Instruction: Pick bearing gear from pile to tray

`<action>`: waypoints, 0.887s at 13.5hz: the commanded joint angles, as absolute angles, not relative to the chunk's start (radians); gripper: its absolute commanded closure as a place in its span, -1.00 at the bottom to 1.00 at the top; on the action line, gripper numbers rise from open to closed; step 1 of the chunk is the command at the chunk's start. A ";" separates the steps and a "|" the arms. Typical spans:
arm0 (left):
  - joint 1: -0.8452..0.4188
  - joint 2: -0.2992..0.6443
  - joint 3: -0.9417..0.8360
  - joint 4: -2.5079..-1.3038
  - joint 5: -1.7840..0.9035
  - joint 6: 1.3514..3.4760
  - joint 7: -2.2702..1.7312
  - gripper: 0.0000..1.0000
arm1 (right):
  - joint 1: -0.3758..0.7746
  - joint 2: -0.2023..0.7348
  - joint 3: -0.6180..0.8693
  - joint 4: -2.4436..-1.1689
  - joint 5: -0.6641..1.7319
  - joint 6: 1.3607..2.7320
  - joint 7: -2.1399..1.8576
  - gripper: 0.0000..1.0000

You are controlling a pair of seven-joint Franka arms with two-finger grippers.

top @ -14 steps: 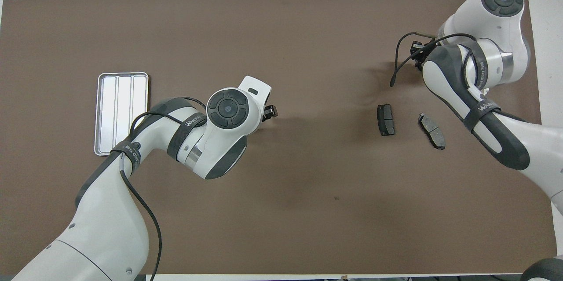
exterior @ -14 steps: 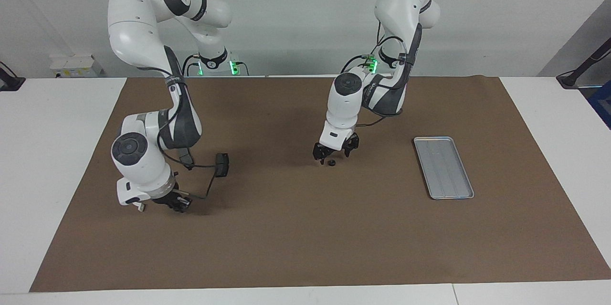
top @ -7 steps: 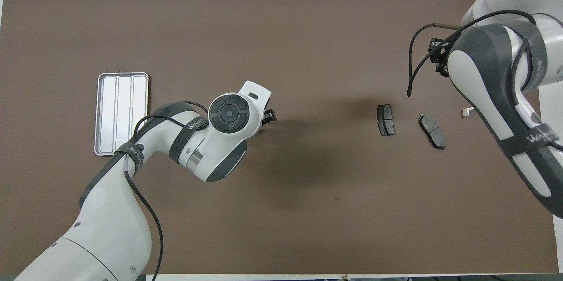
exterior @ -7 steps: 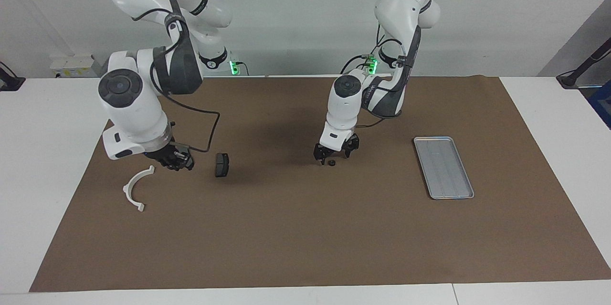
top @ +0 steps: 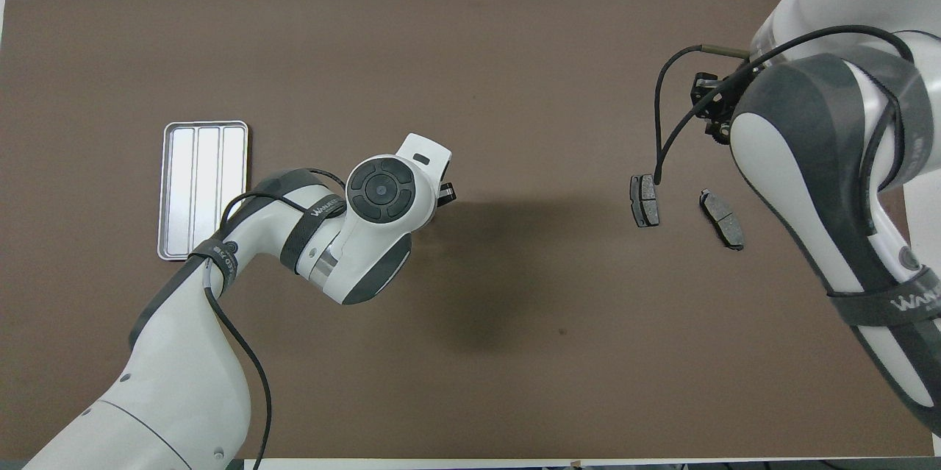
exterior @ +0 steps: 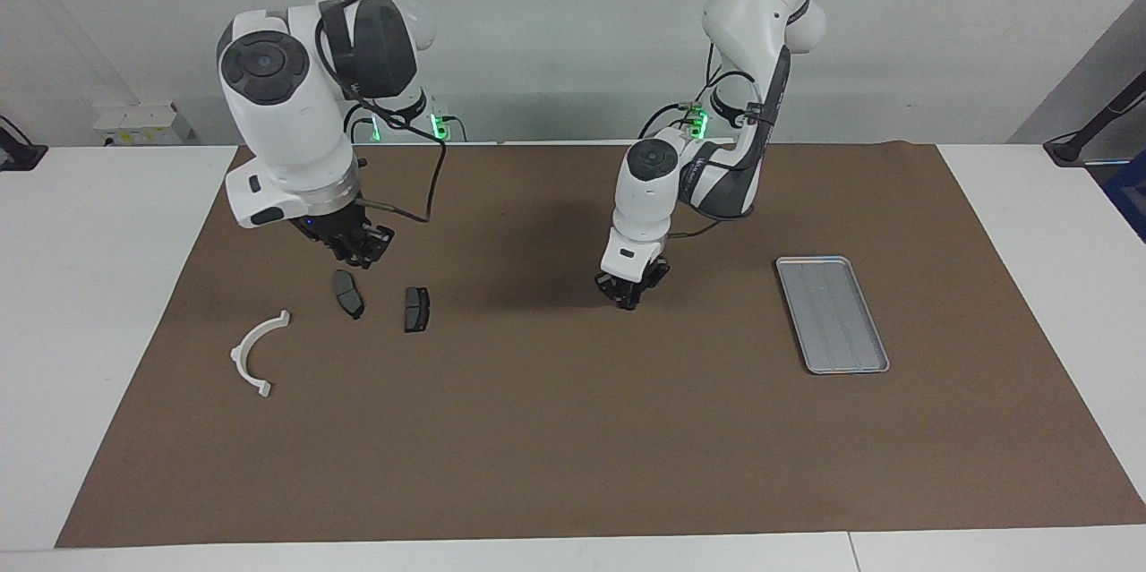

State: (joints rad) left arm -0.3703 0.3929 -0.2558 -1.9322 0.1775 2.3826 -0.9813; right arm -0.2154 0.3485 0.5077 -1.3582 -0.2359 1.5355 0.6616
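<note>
My left gripper (exterior: 629, 296) is down on the brown mat in the middle of the table, its fingers drawn together on the small black bearing gear, which they now hide. In the overhead view the gripper (top: 445, 194) shows only as a dark tip under the wrist. The empty silver tray (exterior: 832, 313) (top: 204, 189) lies toward the left arm's end. The pile lies toward the right arm's end: two dark brake pads (exterior: 347, 294) (exterior: 415, 309) (top: 645, 200) (top: 722, 218) and a white arc bracket (exterior: 255, 351). My right gripper (exterior: 351, 246) (top: 709, 106) hangs in the air over the pads.
A brown mat (exterior: 573, 447) covers most of the white table. The right arm hides the bracket in the overhead view. A black cable loops from the right wrist over the pads.
My left gripper has dropped onto the small black gear and closed its fingers on it. My right arm has risen from the mat and drawn back, uncovering the bracket and the second pad.
</note>
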 commanded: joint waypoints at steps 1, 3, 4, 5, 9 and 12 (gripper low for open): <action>-0.365 0.394 -0.252 -1.915 0.210 2.392 -1.005 1.00 | -0.186 0.339 0.509 -1.365 -0.190 1.532 0.780 1.00; -0.359 0.393 -0.247 -1.834 0.250 2.271 -0.987 1.00 | -0.146 0.339 0.509 -1.368 -0.181 1.545 0.883 1.00; -0.332 0.371 -0.247 -1.789 0.253 2.187 -0.947 1.00 | -0.123 0.341 0.512 -1.370 -0.179 1.557 0.931 1.00; -0.283 0.320 -0.256 -1.758 0.242 2.096 -0.866 1.00 | -0.106 0.341 0.514 -1.373 -0.161 1.571 0.975 1.00; -0.019 0.177 -0.249 -1.758 0.115 1.870 -0.285 1.00 | -0.043 0.347 0.515 -1.384 -0.152 1.620 1.112 1.00; 0.202 0.091 -0.250 -1.989 0.114 2.044 0.025 1.00 | 0.044 0.367 0.515 -1.413 -0.152 1.722 1.276 1.00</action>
State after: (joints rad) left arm 0.1020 0.1526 -0.2368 -1.8191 0.1329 1.9107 -0.1132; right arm 0.0070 0.3612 0.5127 -1.3769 -0.1731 1.6482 1.1801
